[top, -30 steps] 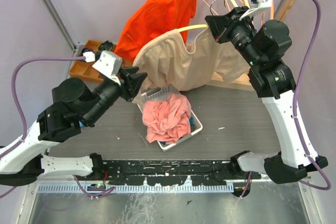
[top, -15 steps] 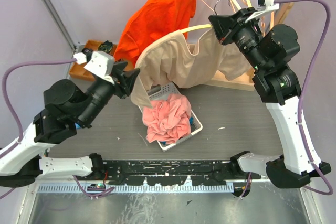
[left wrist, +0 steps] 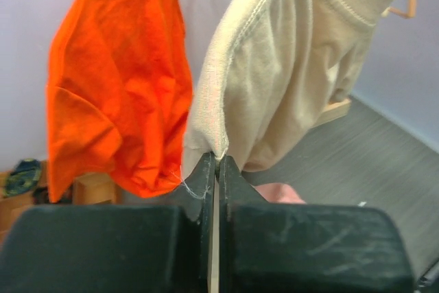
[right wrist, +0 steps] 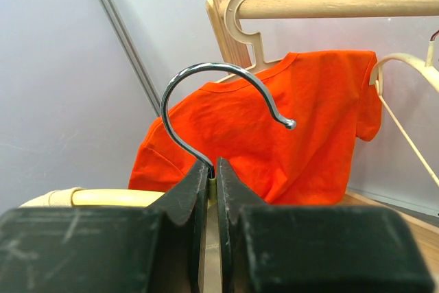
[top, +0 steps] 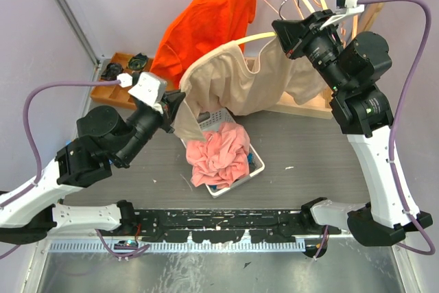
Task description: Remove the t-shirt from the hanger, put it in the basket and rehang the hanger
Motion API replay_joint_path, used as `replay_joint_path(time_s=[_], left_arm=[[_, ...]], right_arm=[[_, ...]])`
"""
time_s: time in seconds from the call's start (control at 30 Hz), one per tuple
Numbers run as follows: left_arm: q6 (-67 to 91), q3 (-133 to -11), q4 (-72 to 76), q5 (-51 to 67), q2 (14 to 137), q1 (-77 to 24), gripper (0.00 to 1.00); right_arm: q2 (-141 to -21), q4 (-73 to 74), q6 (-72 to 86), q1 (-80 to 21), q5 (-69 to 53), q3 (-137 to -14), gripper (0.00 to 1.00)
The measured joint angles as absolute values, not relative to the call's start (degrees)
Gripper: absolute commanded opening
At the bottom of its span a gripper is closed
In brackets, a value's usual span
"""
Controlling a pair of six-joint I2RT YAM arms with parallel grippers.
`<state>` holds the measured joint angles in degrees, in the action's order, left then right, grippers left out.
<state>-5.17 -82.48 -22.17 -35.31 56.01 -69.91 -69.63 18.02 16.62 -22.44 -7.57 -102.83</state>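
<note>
Over grey worktop [top: 309,142], clamps hook of hanger [top: 254,36] in right gripper [top: 285,32], pinches beige t-shirt [top: 233,84] sleeve in left gripper [top: 180,101]; needs pull down-left, away from hanger.

no readable text, labels, brands or numbers in any view.
</note>
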Motion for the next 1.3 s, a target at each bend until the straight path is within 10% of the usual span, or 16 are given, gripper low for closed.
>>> replay_joint_path(time_s=[0.73,1.0,1.3], left_arm=[[12.23,-74.32,-39.38,-52.47,39.40,-69.97,0.00],[9.30,-73.49,-37.32,-49.21,41.50,-70.02,0.57],[-3.16,-76.44,-24.82,-43.44,49.93,-70.02,0.74]], right_arm=[[-69.32,17.15,17.72,-22.87,-5.21,-101.16,0.01],[-69.34,16.62,17.93,-22.74,-5.23,-101.03,0.00],[-69.32,16.32,17.93,-22.70,-5.93,-101.03,0.01]])
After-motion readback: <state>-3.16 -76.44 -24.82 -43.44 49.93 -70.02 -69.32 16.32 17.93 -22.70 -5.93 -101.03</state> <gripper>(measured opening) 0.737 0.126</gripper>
